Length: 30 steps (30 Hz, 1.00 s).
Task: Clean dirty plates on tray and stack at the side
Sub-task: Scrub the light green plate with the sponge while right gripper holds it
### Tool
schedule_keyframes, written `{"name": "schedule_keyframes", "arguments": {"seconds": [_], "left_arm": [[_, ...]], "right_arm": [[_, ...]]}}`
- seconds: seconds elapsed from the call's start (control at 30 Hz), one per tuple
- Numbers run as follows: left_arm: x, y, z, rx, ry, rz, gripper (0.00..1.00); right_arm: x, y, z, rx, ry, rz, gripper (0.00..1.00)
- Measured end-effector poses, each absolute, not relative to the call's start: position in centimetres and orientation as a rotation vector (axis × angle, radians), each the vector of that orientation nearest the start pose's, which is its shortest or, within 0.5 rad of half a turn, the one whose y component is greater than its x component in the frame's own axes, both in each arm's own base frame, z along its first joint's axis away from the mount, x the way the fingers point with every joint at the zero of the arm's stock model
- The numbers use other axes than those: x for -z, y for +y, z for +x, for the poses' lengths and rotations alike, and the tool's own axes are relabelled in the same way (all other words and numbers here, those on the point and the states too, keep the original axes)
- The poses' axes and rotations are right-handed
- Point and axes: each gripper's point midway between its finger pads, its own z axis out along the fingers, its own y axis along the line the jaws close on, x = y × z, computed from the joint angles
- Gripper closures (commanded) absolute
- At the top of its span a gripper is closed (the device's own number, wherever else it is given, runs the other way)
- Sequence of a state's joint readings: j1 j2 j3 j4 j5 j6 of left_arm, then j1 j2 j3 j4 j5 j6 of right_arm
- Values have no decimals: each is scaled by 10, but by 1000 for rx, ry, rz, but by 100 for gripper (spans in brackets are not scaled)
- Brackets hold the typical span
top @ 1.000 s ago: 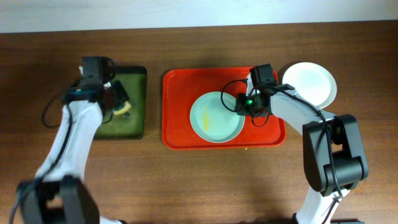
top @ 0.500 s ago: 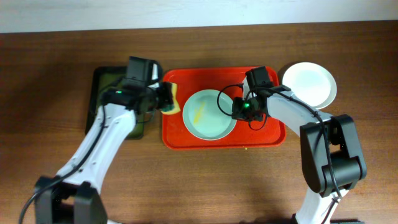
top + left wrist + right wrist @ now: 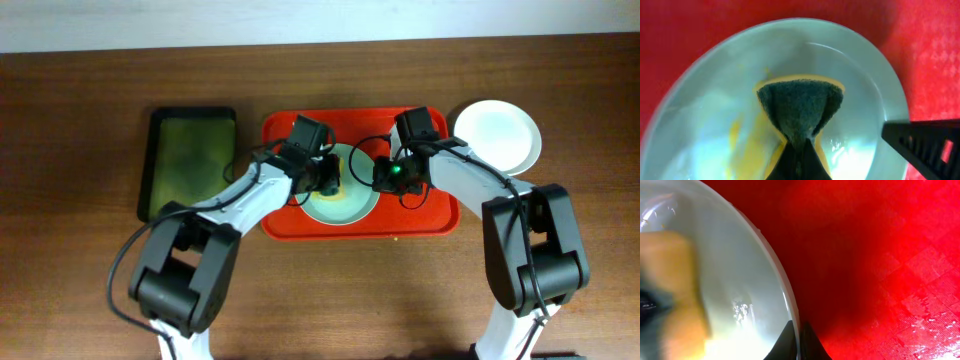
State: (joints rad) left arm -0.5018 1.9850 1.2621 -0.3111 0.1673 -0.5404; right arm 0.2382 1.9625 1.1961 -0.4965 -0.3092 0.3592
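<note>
A pale aqua plate [image 3: 350,198] with yellow smears lies on the red tray [image 3: 285,215]. My left gripper [image 3: 328,176] is shut on a yellow sponge with a dark green pad [image 3: 801,107] and presses it into the plate [image 3: 715,125]. My right gripper [image 3: 383,176] is shut on the plate's right rim [image 3: 785,292], with the tray [image 3: 880,255] beneath. A white plate [image 3: 500,132] sits on the table right of the tray. The third plate is out of view.
A dark green tray [image 3: 188,162] lies left of the red tray, with nothing on it. The table's wood top [image 3: 330,290] surrounds both trays. Cables loop over the right arm near the plate.
My left arm has swung right from the green tray, carrying the sponge over the red tray's edge and into the aqua plate. My right gripper has held still on the rim.
</note>
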Motion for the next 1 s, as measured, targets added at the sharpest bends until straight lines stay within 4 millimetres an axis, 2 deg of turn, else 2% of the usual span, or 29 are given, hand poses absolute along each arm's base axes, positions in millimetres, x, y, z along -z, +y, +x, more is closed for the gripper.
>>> {"name": "schedule_keyframes", "arguments": {"seconds": [0.1,0.2,0.27,0.37,0.43,0.5,0.57,0.63,0.77,0.87,0.9,1.0], "left_arm": [[-21,-257,403,561,2702,4,100],[-15,-238,403,388,2717,-46,100],[-15,-213,404,177,2720,-79,100],[-19,-184,402,-45,2727,-108,100],[-28,-180,403,-99,2724,-110,100],[-36,-182,410,-88,2705,-116,100],[-44,-200,414,39,2716,-105,100],[-44,-217,408,173,2757,-79,100],[-42,-231,399,288,2799,-54,100],[-26,-226,385,280,2847,-51,100],[-24,-224,386,266,2837,-54,100],[-15,-194,384,66,2796,-84,100]], "right_arm": [[-4,148,387,-561,2885,105,96],[-4,148,387,-566,2884,104,96],[-4,149,387,-572,2884,102,96],[-4,150,387,-578,2882,101,96],[-4,152,387,-584,2881,94,96],[-4,152,387,-584,2881,94,96],[-4,152,387,-584,2881,94,95],[-4,152,387,-584,2881,95,96],[-4,152,387,-584,2881,95,95],[-4,152,387,-584,2881,94,96],[-4,152,387,-584,2881,94,96],[-4,152,387,-585,2883,96,96]]}}
